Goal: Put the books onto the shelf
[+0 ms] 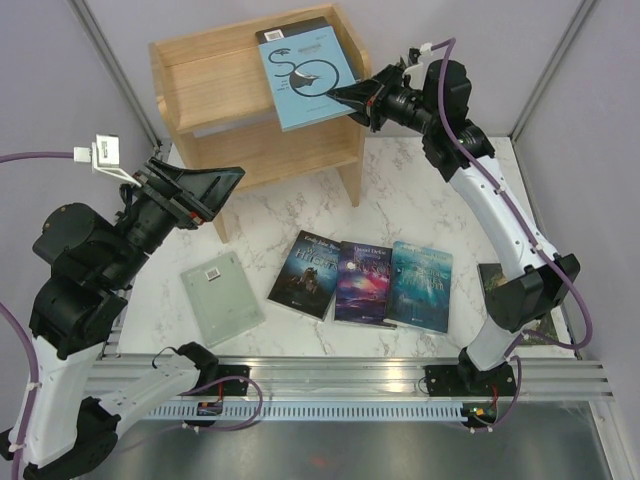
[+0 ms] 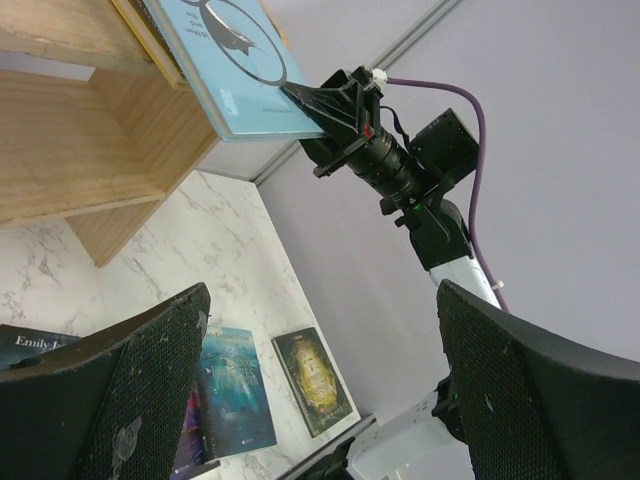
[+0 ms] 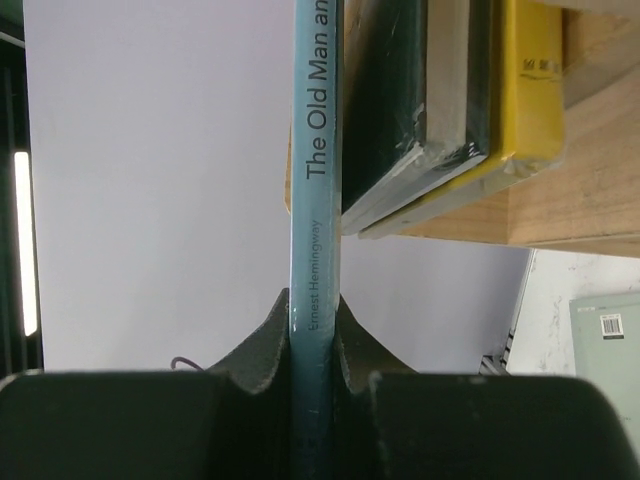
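At the left, the left pincer [image 1: 205, 190] hovers with its jaws spread wide and nothing between them, just beside the shelf's lower left corner. Below it a pale grey-green book [image 1: 222, 297] lies flat on the table [image 1: 420, 200]. The wooden shelf [image 1: 200, 80] stands at the back. In front of it, a dark book [image 1: 308, 274], a purple book [image 1: 363, 281] and a teal book [image 1: 421, 285] lie side by side. Over the right end of the shelf's top board, the light blue book [image 1: 310, 75] sits above a black book [image 3: 385, 90] and a yellow book [image 3: 528, 80], jutting past the shelf's front edge. The right pincer [image 1: 345, 97] pinches that blue book by its overhanging edge. A dark green-gold book [image 2: 313, 380] lies farthest right.
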